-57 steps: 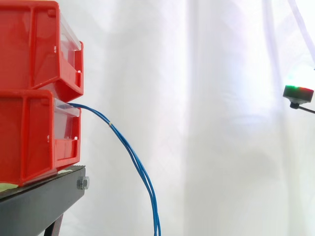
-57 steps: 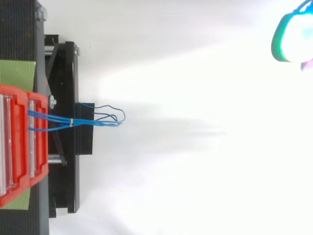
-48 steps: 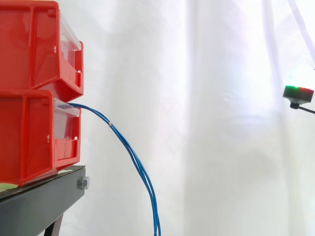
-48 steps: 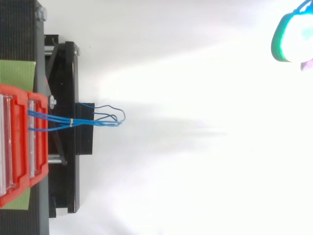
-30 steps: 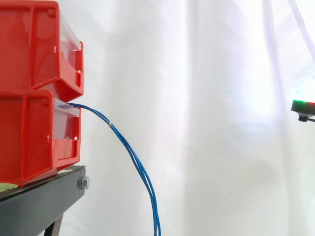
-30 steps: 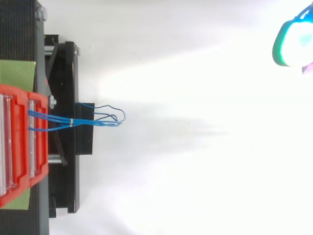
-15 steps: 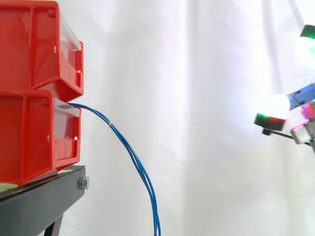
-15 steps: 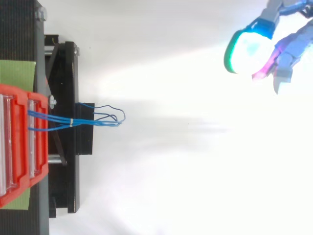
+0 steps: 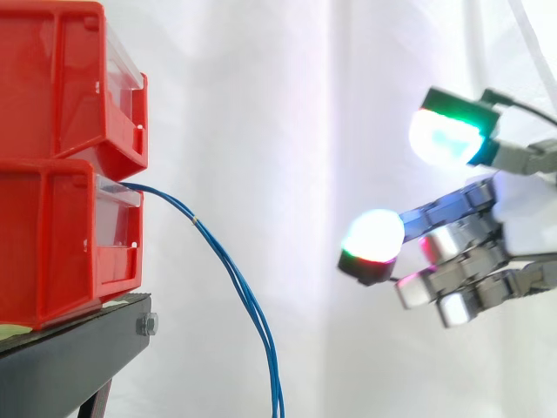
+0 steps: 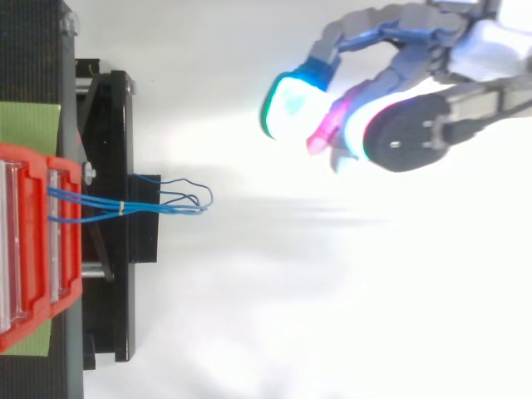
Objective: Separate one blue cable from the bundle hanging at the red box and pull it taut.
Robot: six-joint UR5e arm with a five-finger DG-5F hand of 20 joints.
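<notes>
A bundle of thin blue cables (image 9: 233, 277) comes out of the lower red bin (image 9: 61, 235) and hangs down in a curve past the stand's edge. From above, the blue cables (image 10: 158, 202) spread into small loops just right of the stand. My hand (image 9: 474, 244) reaches in from the right, well clear of the cables, with nothing in it. Its fingers are stretched out leftward and spread apart, the glowing fingertips (image 10: 289, 104) pointing at the bins. The hand (image 10: 416, 83) stands to the upper right of the cable loops in the top view.
Two red bins are stacked, the upper red bin (image 9: 70, 83) on the lower, on a black stand (image 9: 78, 357). A white curtain (image 9: 305, 131) hangs behind. The black stand frame (image 10: 116, 216) juts right under the cables.
My hand has moved far in from the right edge toward the bins and cables, from a bare fingertip at the edge to most of the hand in view. The cables hang as before.
</notes>
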